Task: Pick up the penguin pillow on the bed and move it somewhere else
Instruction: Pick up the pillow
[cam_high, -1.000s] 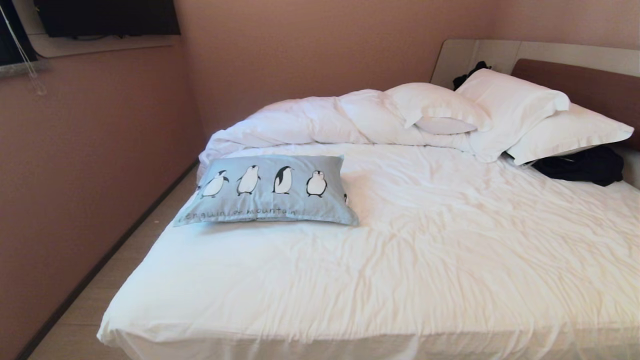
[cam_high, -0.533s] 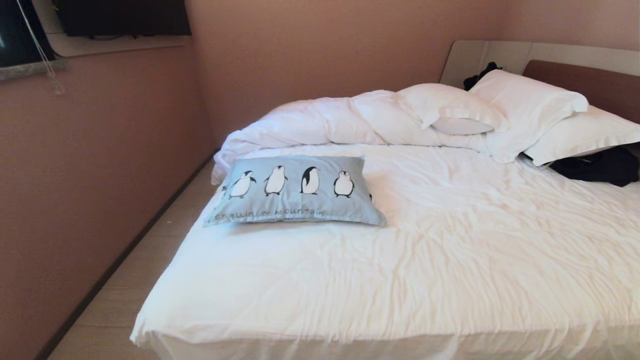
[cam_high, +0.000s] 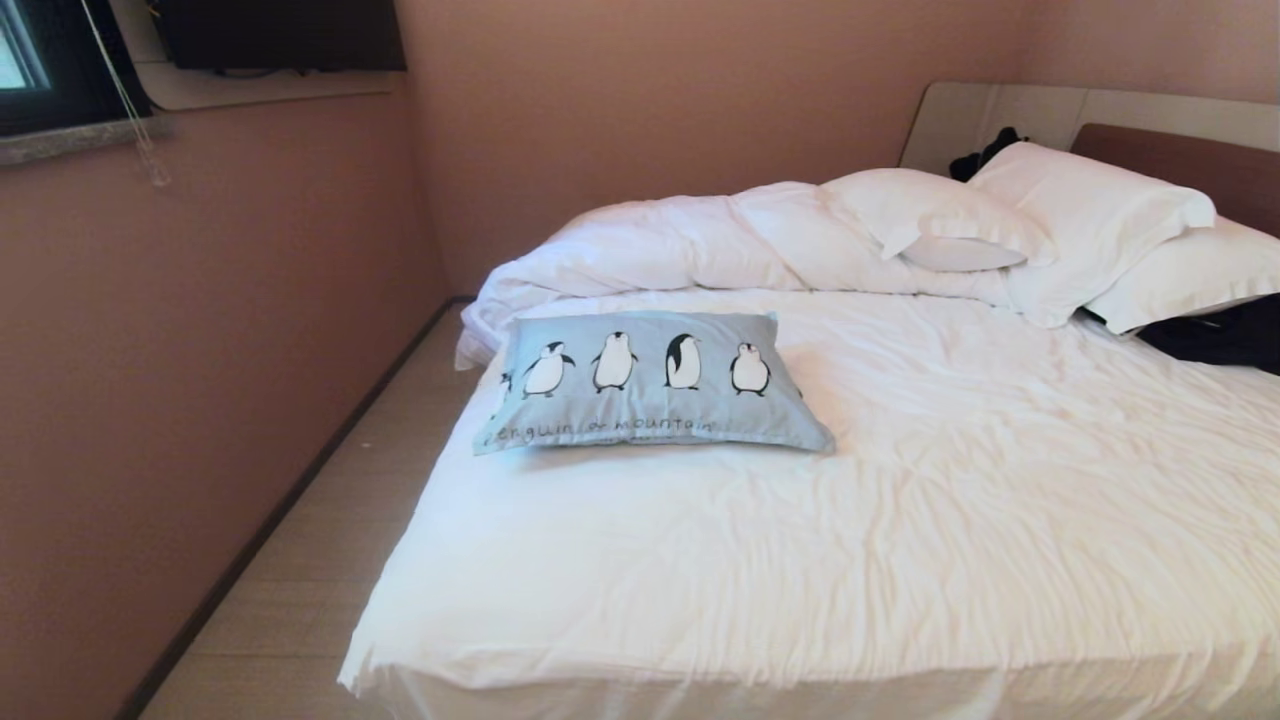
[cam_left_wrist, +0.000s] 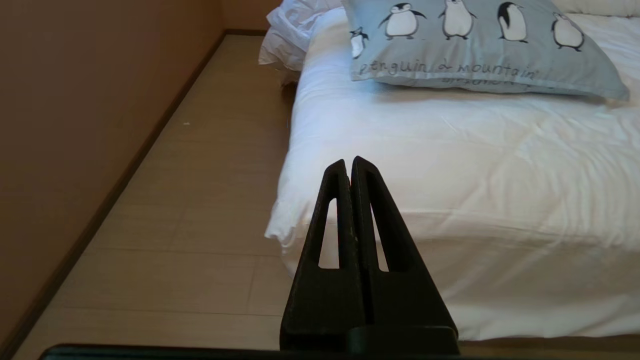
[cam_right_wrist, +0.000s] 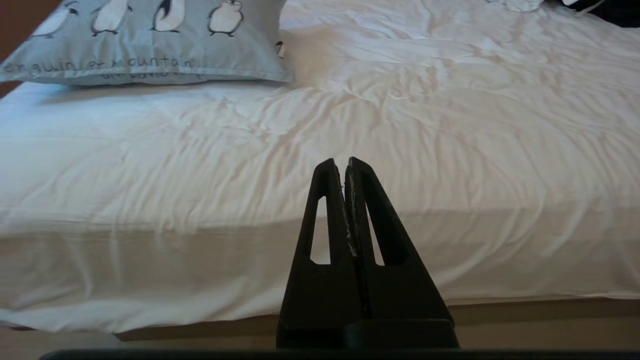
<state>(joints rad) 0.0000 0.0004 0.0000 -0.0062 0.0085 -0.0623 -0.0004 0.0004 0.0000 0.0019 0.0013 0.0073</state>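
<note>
The light blue penguin pillow (cam_high: 655, 385) lies flat on the bed (cam_high: 850, 540), on its left half near the side edge. The same penguin pillow (cam_left_wrist: 480, 45) fills the far part of the left wrist view, and the penguin pillow (cam_right_wrist: 145, 42) also shows in the right wrist view. Neither arm appears in the head view. My left gripper (cam_left_wrist: 350, 162) is shut and empty, held off the bed's near left corner. My right gripper (cam_right_wrist: 340, 162) is shut and empty too, in front of the bed's near edge and well short of the pillow.
A bunched white duvet (cam_high: 680, 240) and white pillows (cam_high: 1080, 215) lie by the brown headboard (cam_high: 1180, 160). A black clothing bundle (cam_high: 1215, 335) sits at the far right. A strip of floor (cam_high: 310, 570) runs between the bed and the pink wall (cam_high: 200, 320).
The whole head view has shifted: bed and pillow now sit further right in the picture, and more wall and floor show on the left. The pillow itself has not moved on the bed.
</note>
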